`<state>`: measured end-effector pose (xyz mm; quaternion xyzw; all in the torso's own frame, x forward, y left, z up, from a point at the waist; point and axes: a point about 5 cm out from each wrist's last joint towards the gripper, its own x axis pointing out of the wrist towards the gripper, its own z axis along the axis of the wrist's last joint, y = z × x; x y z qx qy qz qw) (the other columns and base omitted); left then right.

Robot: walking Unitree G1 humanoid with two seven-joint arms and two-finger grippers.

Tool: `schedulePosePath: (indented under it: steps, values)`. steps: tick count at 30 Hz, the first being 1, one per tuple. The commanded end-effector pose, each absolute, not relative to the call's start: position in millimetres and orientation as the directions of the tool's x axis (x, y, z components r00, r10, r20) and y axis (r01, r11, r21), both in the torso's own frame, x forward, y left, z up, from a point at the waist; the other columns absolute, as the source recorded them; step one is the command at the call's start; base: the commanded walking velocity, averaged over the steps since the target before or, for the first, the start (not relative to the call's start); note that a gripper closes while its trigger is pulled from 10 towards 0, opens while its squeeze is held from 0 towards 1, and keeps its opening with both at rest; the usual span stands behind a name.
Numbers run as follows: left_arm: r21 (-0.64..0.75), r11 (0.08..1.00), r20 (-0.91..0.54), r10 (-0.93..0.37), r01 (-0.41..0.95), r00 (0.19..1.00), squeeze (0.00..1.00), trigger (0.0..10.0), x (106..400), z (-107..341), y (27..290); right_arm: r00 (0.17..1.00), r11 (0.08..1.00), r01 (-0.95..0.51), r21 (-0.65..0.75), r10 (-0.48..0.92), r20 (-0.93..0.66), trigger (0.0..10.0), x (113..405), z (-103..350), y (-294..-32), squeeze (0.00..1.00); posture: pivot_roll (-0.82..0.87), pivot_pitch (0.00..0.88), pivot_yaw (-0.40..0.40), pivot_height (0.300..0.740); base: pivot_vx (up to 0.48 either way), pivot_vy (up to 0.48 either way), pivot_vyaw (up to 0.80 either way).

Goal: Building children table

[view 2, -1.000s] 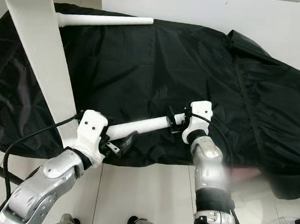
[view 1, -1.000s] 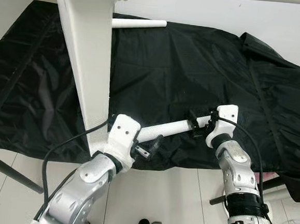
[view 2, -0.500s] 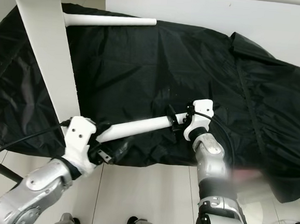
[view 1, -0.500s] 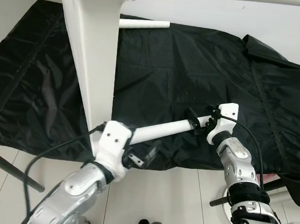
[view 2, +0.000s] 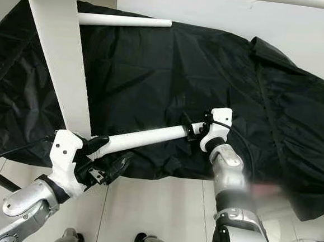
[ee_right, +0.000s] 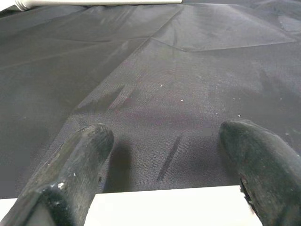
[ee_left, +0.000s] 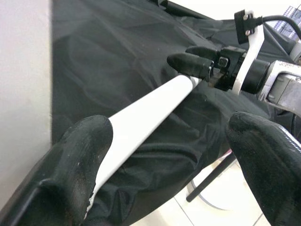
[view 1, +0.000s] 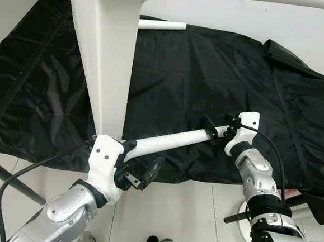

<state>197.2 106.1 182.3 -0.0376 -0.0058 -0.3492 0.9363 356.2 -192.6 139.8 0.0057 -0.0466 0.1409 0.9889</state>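
A white round table leg [view 1: 169,140] lies slanted over the front edge of the black cloth [view 1: 210,74]. My left gripper [view 1: 144,156] is open at the leg's near end, over the floor. In the left wrist view the leg [ee_left: 150,101] rests against one finger [ee_left: 80,160] and the other finger stands well clear. My right gripper [view 1: 212,133] is at the leg's far end. In the right wrist view its fingers are spread apart, with the leg [ee_right: 141,205] lying across between them. A second white leg [view 1: 161,25] lies at the cloth's back edge.
A thick white upright of the table frame [view 1: 107,66] stands close in front on the left, with its rail along the top. A black stand leg [view 1: 11,179] slants over the pale floor at the lower left. A crumpled fold of cloth [view 1: 290,58] rises at the right.
My left gripper has drawn back down and to the left along the leg, baring more of it. The right gripper has stayed at the far end. The camera has shifted slightly.
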Motion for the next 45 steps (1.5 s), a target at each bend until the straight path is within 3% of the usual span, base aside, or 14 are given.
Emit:
schedulePosePath:
  steps: [1,13,23,28,36,40,45]
  values:
    - [-0.04,0.576,0.033,-0.816,0.816,0.578,0.0,10.0,187.6,182.3,105.0,0.969,0.969,-0.248,0.025,0.248,-0.02,10.0,349.0,115.5,-207.2,0.0,0.11,0.167,-0.14,0.74,0.0,0.0,0.0]
    - [0.007,0.622,0.024,-0.783,0.783,0.621,0.0,10.0,203.0,181.9,115.5,0.966,0.973,-0.224,0.054,0.229,-0.124,10.0,347.8,106.5,-219.7,0.0,0.1,0.171,-0.122,0.74,0.0,0.0,0.0]
    - [0.063,0.65,0.043,-0.76,0.758,0.648,0.0,10.0,221.8,183.2,121.3,0.943,0.917,-0.235,0.321,0.296,-0.155,10.0,343.6,105.4,-221.9,0.0,0.07,0.174,-0.107,0.74,0.0,0.0,0.0]
    - [0.07,0.658,0.046,-0.753,0.75,0.656,0.0,10.0,224.3,183.1,122.2,0.947,0.895,-0.216,0.391,0.29,-0.141,10.0,342.7,106.7,-222.2,0.0,0.06,0.175,-0.107,0.74,0.0,0.0,0.0]
    - [0.1,0.695,0.046,-0.718,0.712,0.694,0.0,10.0,232.2,180.0,127.9,0.932,0.79,-0.206,0.577,0.338,-0.13,10.0,334.7,105.4,-213.1,0.0,0.06,0.176,-0.111,0.74,0.0,0.0,0.0]
    - [0.108,0.71,0.046,-0.702,0.695,0.71,0.0,10.0,234.0,178.4,130.8,0.922,0.745,-0.204,0.635,0.364,-0.13,10.0,329.7,103.2,-205.4,0.0,0.06,0.177,-0.115,0.74,0.0,0.0,0.0]
    - [0.109,0.713,0.043,-0.7,0.693,0.713,0.0,10.0,232.6,176.4,132.2,0.927,0.752,-0.217,0.623,0.359,-0.11,10.0,327.1,105.9,-203.5,0.0,0.06,0.177,-0.116,0.74,0.0,0.0,0.0]
